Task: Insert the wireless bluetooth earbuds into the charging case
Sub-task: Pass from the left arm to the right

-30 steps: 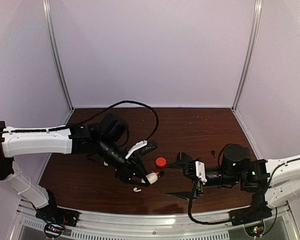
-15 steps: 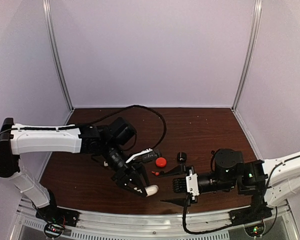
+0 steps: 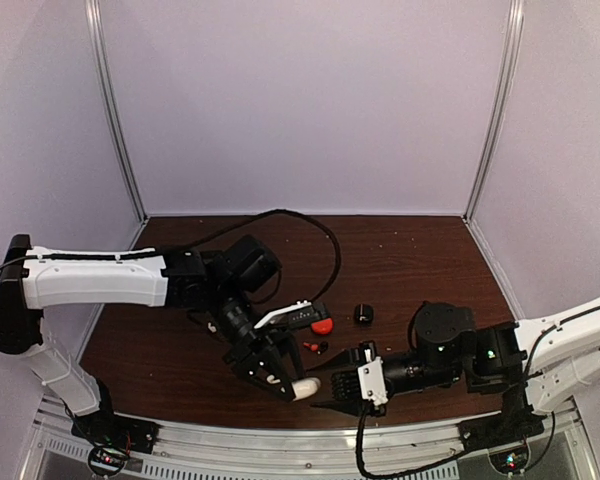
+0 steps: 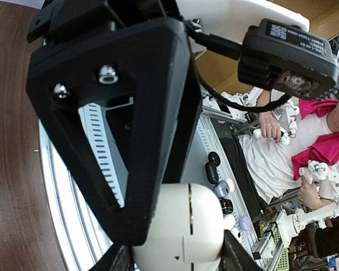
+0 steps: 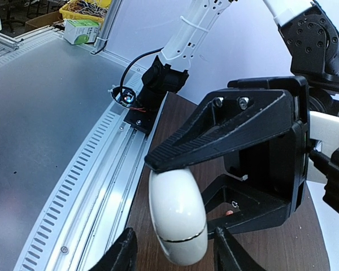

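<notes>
1. Just inside the front edge of the table [image 3: 410,260], the left gripper [image 4: 178,258] holds a white charging case [image 3: 302,388]. Its fingers are clamped on opposite flanks of the glossy shell.
2. Opposite, the right gripper [image 5: 172,251] straddles the same case with its fingers. Whether they press it or stand just off it cannot be told.
3. A thin seam line runs round the case and the lid looks shut, so nothing appears to be seated inside yet.
4. A tiny red earbud [image 3: 308,346] lies on the table just beside a red case [image 3: 322,326], with a black case [image 3: 363,314] to their right. A white earbud can be made out too.
5. The white charging case is probably light, rigid and slick, and its rounded sides give flat pads little to bite on. The safest hold looks to be across the broad lower body, below the seam, which leaves the lid free to swing.
6. The red earbud likely weighs almost nothing and is hard and smooth. It is apt to skitter or flip under a clumsy pinch, so it should be taken gently across the stem, with the bud end left clear for its socket.
</notes>
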### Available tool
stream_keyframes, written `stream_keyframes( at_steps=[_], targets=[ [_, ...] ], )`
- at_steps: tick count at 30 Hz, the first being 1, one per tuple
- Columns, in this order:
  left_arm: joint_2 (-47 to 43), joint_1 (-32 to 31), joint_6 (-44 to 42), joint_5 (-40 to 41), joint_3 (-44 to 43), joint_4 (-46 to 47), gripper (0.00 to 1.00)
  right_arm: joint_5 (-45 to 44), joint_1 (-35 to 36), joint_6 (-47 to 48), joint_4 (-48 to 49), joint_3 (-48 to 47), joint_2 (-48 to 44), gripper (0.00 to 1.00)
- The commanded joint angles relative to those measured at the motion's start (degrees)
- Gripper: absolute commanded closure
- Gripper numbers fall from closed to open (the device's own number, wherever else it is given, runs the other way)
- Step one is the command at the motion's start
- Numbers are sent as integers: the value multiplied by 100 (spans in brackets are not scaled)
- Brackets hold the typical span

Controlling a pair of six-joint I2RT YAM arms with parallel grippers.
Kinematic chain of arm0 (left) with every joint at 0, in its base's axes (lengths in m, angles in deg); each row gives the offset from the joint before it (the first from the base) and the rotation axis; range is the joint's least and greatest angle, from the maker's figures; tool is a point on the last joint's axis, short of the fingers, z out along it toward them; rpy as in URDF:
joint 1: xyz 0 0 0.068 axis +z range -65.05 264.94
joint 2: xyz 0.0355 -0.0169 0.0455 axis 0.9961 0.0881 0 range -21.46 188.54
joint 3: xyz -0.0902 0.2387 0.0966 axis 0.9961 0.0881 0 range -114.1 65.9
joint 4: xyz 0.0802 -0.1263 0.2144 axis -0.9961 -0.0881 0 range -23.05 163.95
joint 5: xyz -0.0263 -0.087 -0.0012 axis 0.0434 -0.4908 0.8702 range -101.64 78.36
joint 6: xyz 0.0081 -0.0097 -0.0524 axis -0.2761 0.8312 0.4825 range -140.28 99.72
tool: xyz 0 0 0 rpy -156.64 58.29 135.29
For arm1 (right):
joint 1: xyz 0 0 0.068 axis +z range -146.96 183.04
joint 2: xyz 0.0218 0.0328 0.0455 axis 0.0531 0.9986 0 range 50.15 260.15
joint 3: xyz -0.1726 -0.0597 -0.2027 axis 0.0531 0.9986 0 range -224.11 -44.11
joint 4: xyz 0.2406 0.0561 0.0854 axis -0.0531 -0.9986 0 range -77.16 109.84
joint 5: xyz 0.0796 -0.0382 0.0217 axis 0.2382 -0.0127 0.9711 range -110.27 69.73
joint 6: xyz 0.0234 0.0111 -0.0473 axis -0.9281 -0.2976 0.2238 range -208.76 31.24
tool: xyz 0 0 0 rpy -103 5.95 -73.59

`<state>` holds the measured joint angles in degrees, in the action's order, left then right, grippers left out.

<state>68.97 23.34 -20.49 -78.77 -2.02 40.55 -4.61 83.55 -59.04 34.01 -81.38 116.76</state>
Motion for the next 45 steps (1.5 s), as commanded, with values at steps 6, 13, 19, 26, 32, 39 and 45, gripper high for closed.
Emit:
stream_keyframes(
  at_steps=[6,13,19,26,32,39,45],
  targets=[
    [129,-48,-120,-237,-260,27,74,137,70,29,-19,-244,88,60],
    [176,-59,-109,-317,-299,26,75,220,116,21,-5,-236,106,65],
    [211,-71,-111,-369,-318,22,75,219,132,8,6,-236,120,72],
    [63,-67,-183,17,-404,49,54,92,132,-58,28,-206,66,81],
    [-605,238,206,1179,-224,485,36,-249,108,-593,230,59,-357,86],
    [-2077,764,822,3119,837,2173,14,-627,-328,-1578,244,407,-802,87],
    [-2459,645,148,3848,1284,2671,29,-227,-1247,-2694,334,607,-1091,87]
  ],
)
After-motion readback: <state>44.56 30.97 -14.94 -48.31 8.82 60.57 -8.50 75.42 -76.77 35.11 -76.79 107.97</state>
